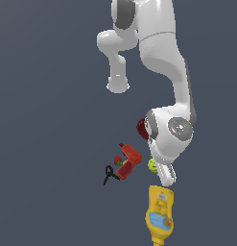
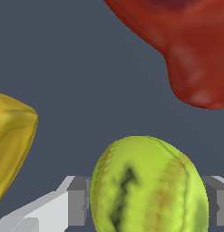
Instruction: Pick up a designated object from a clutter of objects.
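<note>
A: Where is the ball sitting right now?

B: The small yellow-green ball [image 1: 152, 165] is lying on the dark floor [image 1: 53, 144], tucked against the arm's white wrist. Taking the red drill [image 1: 128, 161] as the clock's centre in the exterior view, the ball is lying at three o'clock, close by.

A: And the gripper?

B: The gripper [image 2: 147, 204] is sitting around the ball [image 2: 147, 188]. In the wrist view one grey finger [image 2: 79, 199] is standing on each side of it, right up against its sides, so it is grasping the ball.

A: What else is lying around?

B: The yellow bottle [image 1: 159, 215] is lying at six o'clock from the ball, near it. The dark red bowl [image 1: 142, 128] is showing at twelve o'clock, partly hidden by the arm. The black spring clamp is lying at eight o'clock from the drill, and a strawberry [image 1: 118, 161] is sitting just beside the drill at nine o'clock.
</note>
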Robot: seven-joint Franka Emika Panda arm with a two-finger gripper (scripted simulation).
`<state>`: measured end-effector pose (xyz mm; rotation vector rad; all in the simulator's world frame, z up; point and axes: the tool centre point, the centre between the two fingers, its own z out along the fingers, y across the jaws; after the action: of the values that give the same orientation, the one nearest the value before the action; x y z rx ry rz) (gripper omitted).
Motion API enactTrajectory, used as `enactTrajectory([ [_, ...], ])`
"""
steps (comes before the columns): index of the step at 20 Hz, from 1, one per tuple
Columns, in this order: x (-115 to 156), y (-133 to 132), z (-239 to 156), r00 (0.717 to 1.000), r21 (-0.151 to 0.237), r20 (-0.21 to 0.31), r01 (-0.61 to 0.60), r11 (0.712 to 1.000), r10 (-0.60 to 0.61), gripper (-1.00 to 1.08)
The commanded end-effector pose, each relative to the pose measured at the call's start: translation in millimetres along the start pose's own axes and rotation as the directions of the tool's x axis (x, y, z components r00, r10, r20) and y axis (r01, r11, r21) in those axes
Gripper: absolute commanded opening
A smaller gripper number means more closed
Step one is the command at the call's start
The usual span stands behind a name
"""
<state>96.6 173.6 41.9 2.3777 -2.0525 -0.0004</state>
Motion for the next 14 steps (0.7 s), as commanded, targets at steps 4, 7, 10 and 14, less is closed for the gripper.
enactTrajectory([
  [4, -0.1, -0.3, 0.1, 1.0, 0.0, 0.0, 0.0, 1.0, 0.0, -1.0],
  [7, -0.1, -0.3, 0.1, 1.0, 0.0, 0.0, 0.0, 1.0, 0.0, -1.0],
  [10, 0.0, -0.2, -0.2, 1.0, 0.0, 0.0, 0.0, 1.0, 0.0, -1.0],
  [14, 2.2, 1.9, -4.9, 1.0, 0.0, 0.0, 0.0, 1.0, 0.0, -1.0],
])
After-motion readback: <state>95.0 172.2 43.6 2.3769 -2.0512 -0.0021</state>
